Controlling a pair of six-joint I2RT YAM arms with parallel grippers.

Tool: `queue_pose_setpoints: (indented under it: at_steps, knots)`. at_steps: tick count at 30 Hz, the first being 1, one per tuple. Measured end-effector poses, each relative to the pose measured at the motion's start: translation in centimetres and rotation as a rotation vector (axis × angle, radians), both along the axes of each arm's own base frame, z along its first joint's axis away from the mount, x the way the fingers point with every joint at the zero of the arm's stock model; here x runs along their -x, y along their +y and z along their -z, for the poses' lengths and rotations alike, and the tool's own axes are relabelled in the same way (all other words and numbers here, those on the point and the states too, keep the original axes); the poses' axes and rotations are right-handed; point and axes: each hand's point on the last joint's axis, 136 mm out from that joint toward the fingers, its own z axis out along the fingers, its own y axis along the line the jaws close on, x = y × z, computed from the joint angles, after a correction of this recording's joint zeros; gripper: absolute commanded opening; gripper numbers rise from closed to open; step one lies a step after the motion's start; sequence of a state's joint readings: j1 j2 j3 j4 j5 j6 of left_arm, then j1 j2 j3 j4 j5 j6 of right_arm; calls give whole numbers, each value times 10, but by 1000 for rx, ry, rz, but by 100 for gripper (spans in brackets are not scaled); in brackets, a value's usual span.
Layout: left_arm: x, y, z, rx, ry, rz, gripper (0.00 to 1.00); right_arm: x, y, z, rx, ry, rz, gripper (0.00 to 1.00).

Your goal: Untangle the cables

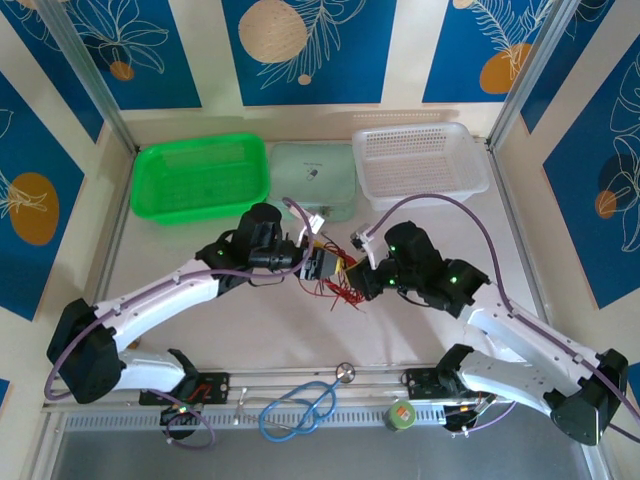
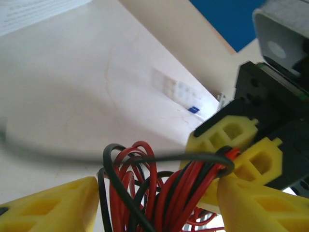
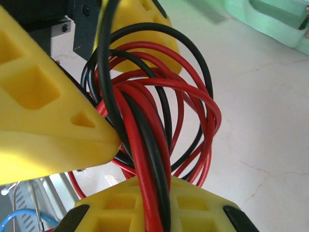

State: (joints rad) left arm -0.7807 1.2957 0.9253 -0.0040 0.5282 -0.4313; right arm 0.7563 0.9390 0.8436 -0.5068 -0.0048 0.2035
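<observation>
The cables (image 1: 338,290) are a tangled bunch of thin red and black wires hanging between both grippers at the table's middle. In the left wrist view the looped cables (image 2: 154,193) sit between my left gripper's (image 2: 157,193) yellow fingers (image 2: 48,210), which stand well apart and do not pinch them. My right gripper (image 1: 355,278) is shut on the cables, and its yellow fingers (image 2: 241,140) clamp one end of the bunch. In the right wrist view the cables (image 3: 149,125) run between the right gripper's (image 3: 140,164) closed fingers (image 3: 43,116). My left gripper (image 1: 318,262) faces it closely.
A green basket (image 1: 200,178) stands at the back left and a white basket (image 1: 420,160) at the back right, with a pale green case (image 1: 315,180) between them. A blue stethoscope (image 1: 300,405) and a small green roll (image 1: 402,415) lie at the near edge.
</observation>
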Motion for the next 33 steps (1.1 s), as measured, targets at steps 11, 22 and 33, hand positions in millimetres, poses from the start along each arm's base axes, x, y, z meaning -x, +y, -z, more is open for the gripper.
queue_pose_setpoints:
  at_steps: [11,22,33]
  knots:
    - [10,5,-6,148,82,80,40,9,-7,3,-16,-72,-68,0]
    - [7,4,-20,247,122,134,31,6,-8,-6,-37,-112,-66,0]
    - [10,14,-13,184,114,97,0,5,-9,-8,-44,-112,-55,0]
